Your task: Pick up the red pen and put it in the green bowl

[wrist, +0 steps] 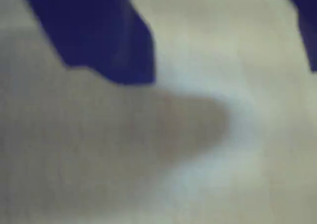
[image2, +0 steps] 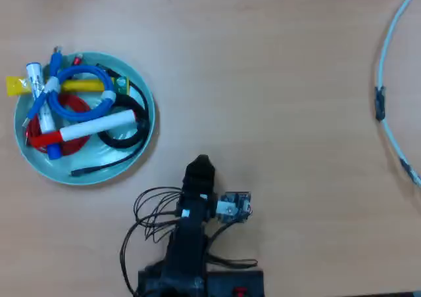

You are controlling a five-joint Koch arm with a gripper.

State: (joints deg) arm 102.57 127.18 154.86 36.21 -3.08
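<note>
red pen (image2: 89, 129) already lies in green bowl (image2: 141, 154), across cable tangle; jaws (wrist: 225, 60) apart, empty (wrist view blurred). risk: arm near bowl's rim nudges bowl.

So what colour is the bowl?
Pale teal-green bowl, clearest in the overhead view.

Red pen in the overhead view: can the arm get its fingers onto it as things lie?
Probably yes, from above. The red pen lies on top of the cables in the green bowl, its barrel uncovered, and bare table separates it from the gripper. The coiled cables under it could snag the fingers.
</note>
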